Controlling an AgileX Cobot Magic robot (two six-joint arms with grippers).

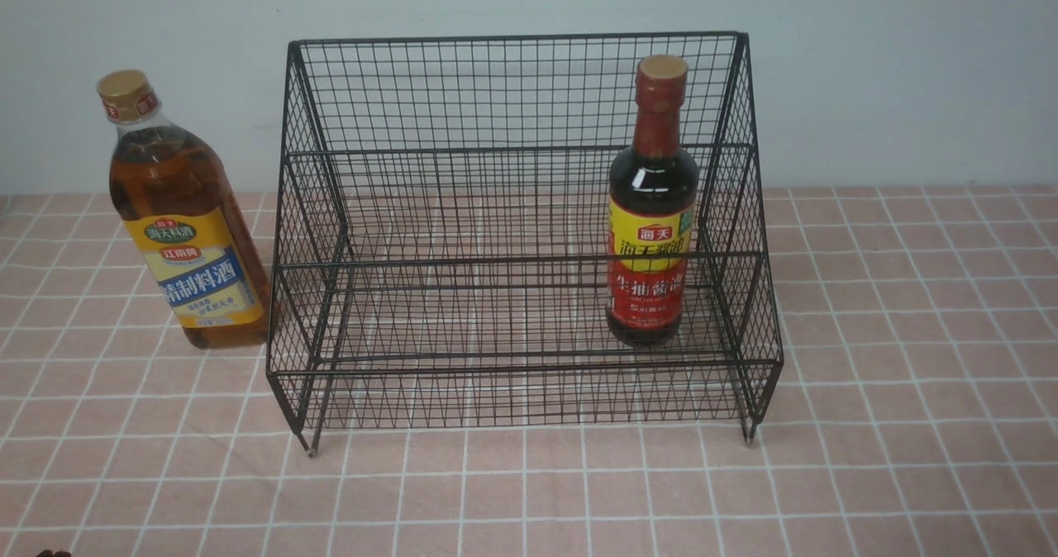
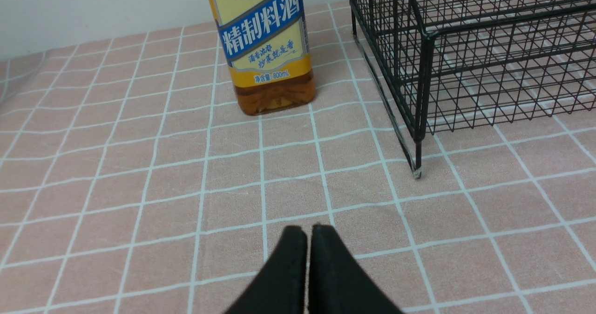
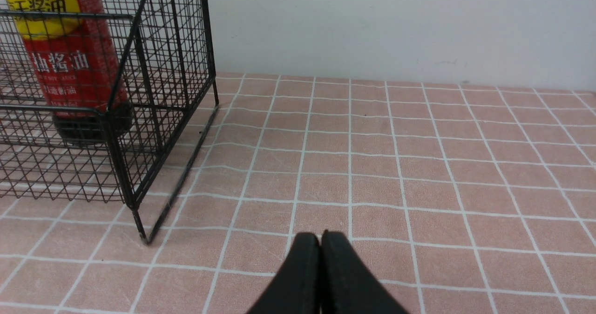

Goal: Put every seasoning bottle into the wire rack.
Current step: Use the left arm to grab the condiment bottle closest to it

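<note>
The black wire rack (image 1: 512,111) stands mid-table against the wall. The dark soy-sauce seasoning bottle (image 1: 653,210) with red neck stands upright inside it at the right end, and the right wrist view shows the same bottle (image 3: 70,67) behind the mesh. The amber seasoning bottle (image 1: 186,218) with gold cap stands upright on the cloth just left of the rack; its label and base (image 2: 267,44) face the left wrist camera beside the rack (image 2: 465,48). My left gripper (image 2: 308,230) is shut and empty, well short of that bottle. My right gripper (image 3: 320,236) is shut and empty, right of the rack (image 3: 139,95).
A pink tablecloth with a white grid (image 1: 909,375) covers the table. A pale wall (image 1: 893,69) runs along the back, right behind the rack. Neither arm shows in the front view.
</note>
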